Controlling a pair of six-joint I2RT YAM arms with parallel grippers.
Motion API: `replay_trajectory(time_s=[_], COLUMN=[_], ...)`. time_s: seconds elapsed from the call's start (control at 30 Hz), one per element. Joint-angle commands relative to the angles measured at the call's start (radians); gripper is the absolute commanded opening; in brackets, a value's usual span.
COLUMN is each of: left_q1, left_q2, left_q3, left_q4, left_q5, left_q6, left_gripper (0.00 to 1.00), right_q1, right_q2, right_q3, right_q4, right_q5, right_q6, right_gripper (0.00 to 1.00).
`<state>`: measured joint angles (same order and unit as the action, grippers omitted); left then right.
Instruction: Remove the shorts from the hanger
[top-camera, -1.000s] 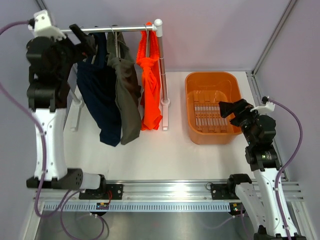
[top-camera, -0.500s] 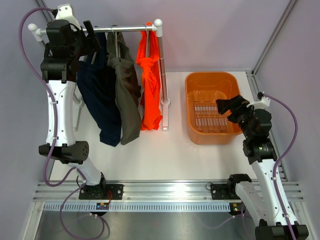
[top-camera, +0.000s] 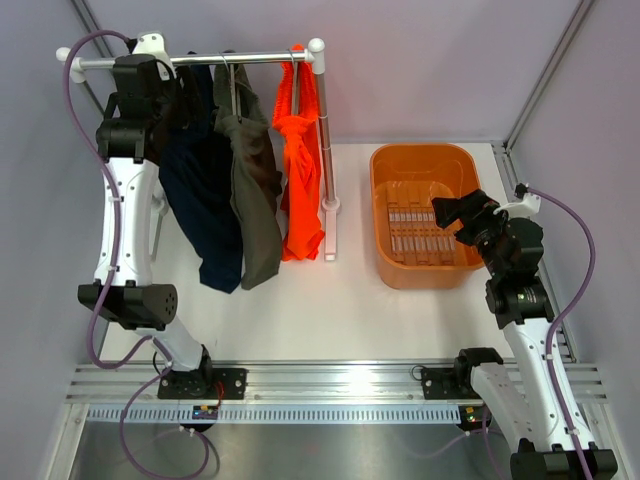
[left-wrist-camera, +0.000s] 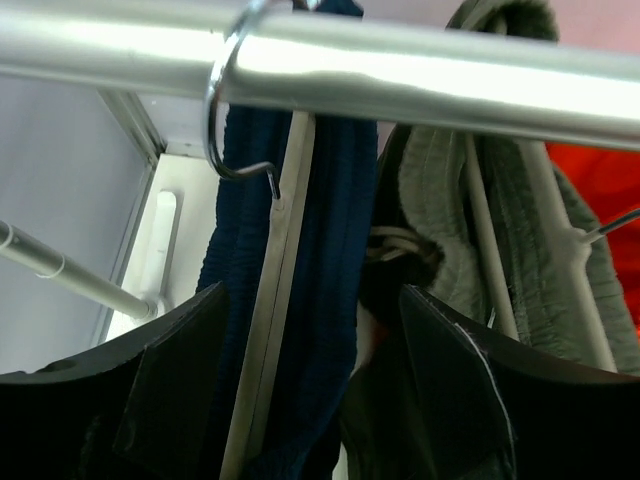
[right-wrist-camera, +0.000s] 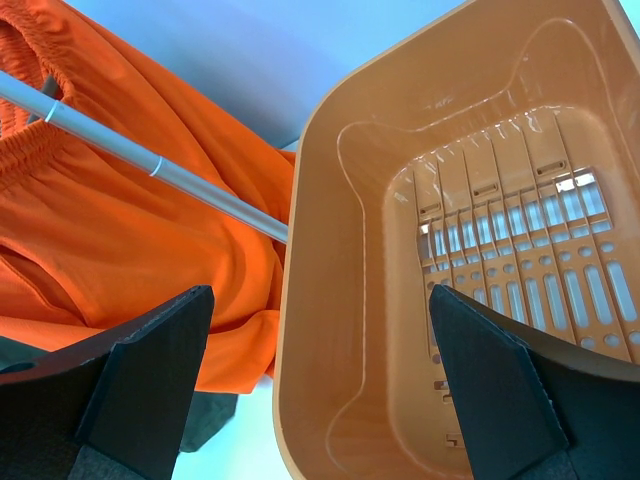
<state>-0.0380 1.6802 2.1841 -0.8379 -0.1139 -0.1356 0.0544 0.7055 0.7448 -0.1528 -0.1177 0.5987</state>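
Three shorts hang from the rail (left-wrist-camera: 420, 75): navy shorts (left-wrist-camera: 335, 260) and hanger (left-wrist-camera: 278, 300) sit between the parted fingers of the left tool (left-wrist-camera: 312, 300), with olive shorts (left-wrist-camera: 440, 220) and orange shorts (top-camera: 300, 190) to its right. The right tool (right-wrist-camera: 320, 292) gapes empty, facing the basket (right-wrist-camera: 375, 180).

Shorts (top-camera: 243, 190) on rail (top-camera: 262, 58), basket (top-camera: 378, 215) R; L fingers (left-wrist-camera: 165, 400) maybe astride.

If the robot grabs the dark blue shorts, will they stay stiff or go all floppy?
Probably floppy: the navy shorts hang in soft folds. They look light, so they would likely bunch up. Their hanger hooks loosely on the rail, so it may swing.
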Motion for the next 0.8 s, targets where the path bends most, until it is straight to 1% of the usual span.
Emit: replay_trajectory(time_s=[0.0,0.27,0.47,0.67,0.77], left_q1=[0.006,0.006,0.006,0.006,0.006], left_q2=[-0.017,-0.013,0.007,0.019,0.03], left_q3=[0.0,-0.023,-0.023,-0.029,-0.038], left_q4=[0.042,0.074,0.1,0.132,0.134], left_q5=[-0.02,-0.067,-0.078,-0.086,-0.098], left_q6=[0.021,0.016,0.014,0.016,0.017], left_gripper=[0.71,0.57,0.53,0.52,0.49], right_q1=[0.007,0.007,0.007,0.007,0.005], right_q2=[0.002,0.014,0.017,0.028,0.031], right_q3=[-0.01,-0.019,-0.025,-0.028,-0.03], right_q4=[0.061,0.068,0.071,0.082,0.085], right_q5=[-0.011,-0.014,-0.017,-0.02,-0.023], right_q6=[0.018,0.018,0.012,0.013,0.013], right_gripper=[0.99,0.99,0.99,0.99,0.99])
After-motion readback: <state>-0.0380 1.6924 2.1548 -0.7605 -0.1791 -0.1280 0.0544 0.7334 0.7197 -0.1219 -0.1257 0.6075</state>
